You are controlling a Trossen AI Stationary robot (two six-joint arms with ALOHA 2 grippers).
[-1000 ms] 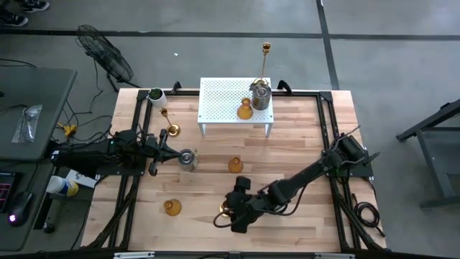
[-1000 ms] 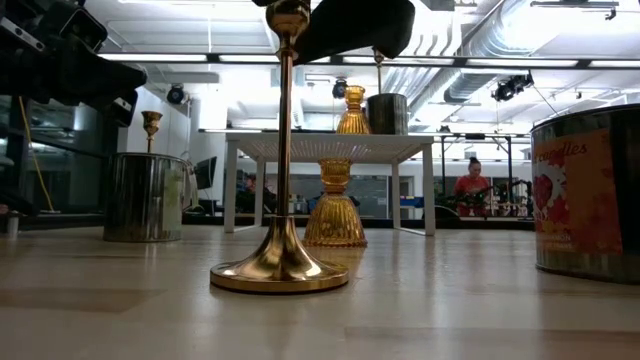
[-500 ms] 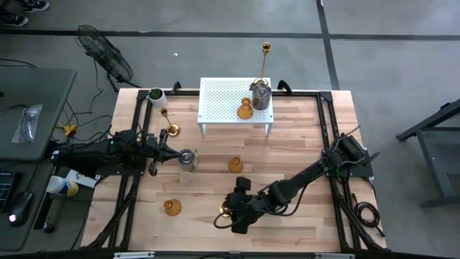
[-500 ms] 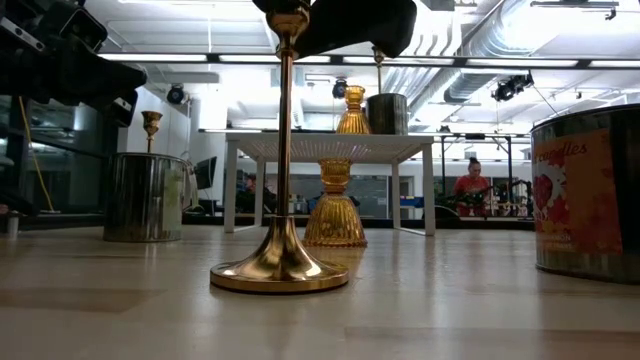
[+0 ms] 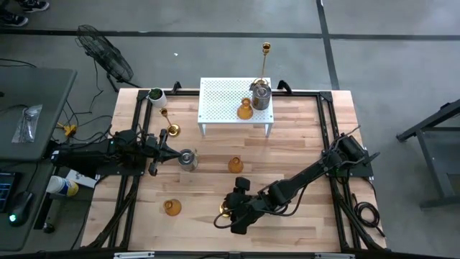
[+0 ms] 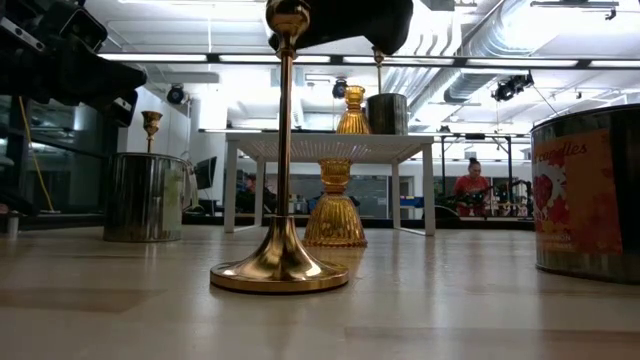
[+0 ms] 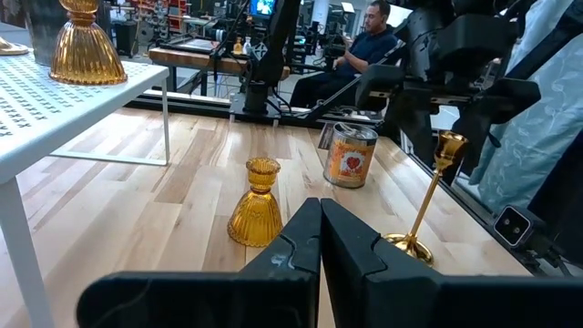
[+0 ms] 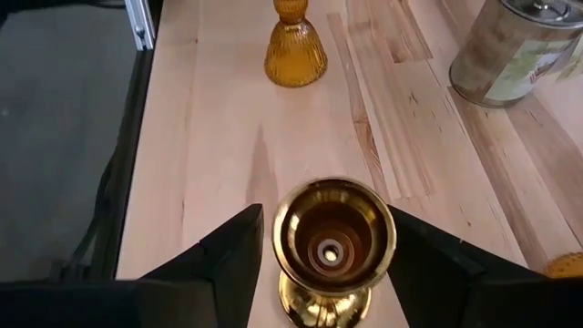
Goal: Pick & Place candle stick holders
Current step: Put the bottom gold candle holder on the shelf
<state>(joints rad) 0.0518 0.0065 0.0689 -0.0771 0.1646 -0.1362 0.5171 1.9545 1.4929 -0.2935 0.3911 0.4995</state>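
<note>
Rack [image 5: 223, 101], upper centre: two holders placed; several on table [image 5: 302, 144]; right gripper [image 5: 231, 214] part open around brass stick [image 5: 225, 210]; left gripper [image 5: 162, 147] closed, empty.

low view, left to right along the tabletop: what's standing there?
Silver cup → gold stemmed stick, its top at the right claw → amber glass holder under the white rack → printed tin can at the right edge.
</note>
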